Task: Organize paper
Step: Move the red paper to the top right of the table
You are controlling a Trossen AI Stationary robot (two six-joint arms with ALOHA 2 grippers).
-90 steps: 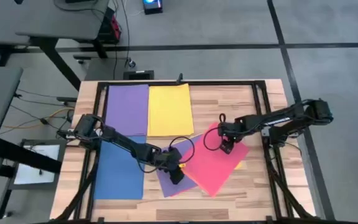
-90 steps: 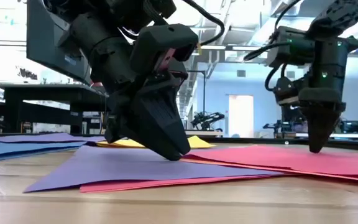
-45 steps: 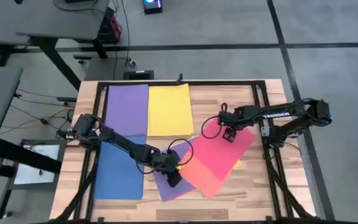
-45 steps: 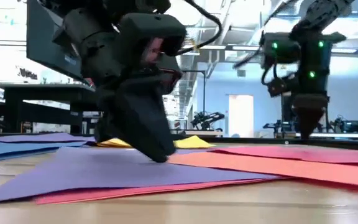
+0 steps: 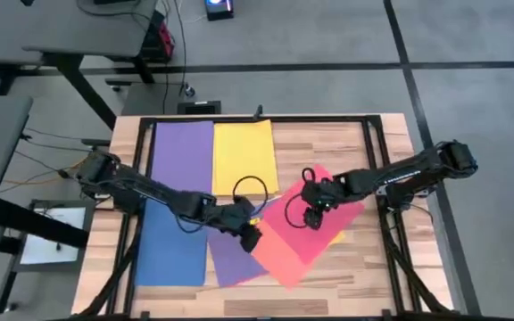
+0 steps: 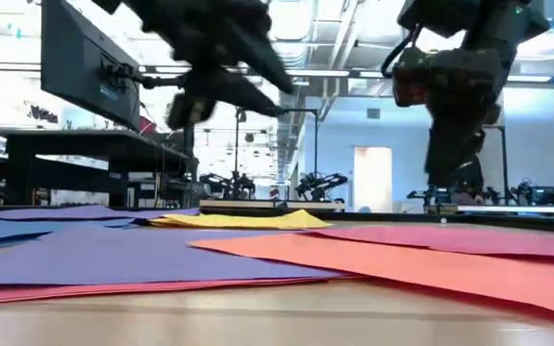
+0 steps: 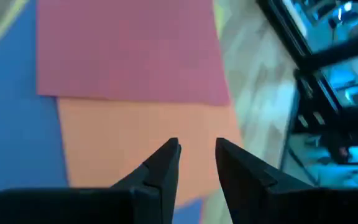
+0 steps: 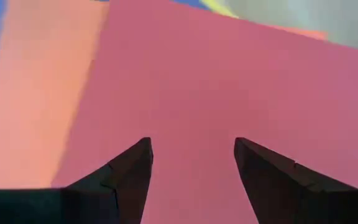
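My left gripper (image 5: 252, 239) hangs above the flat orange-coral sheet of paper (image 7: 142, 137), its fingers (image 7: 166, 163) parted only narrowly and holding nothing. My right gripper (image 5: 313, 217) hovers with jaws spread wide over the thin red-pink sheet (image 8: 229, 93), which overlaps the orange-coral one near the middle of the pale wooden table (image 5: 328, 143). The purple sheet (image 5: 183, 156) and yellow sheet (image 5: 244, 156) lie side by side at the far edge, with the blue sheet (image 5: 169, 245) at the near left.
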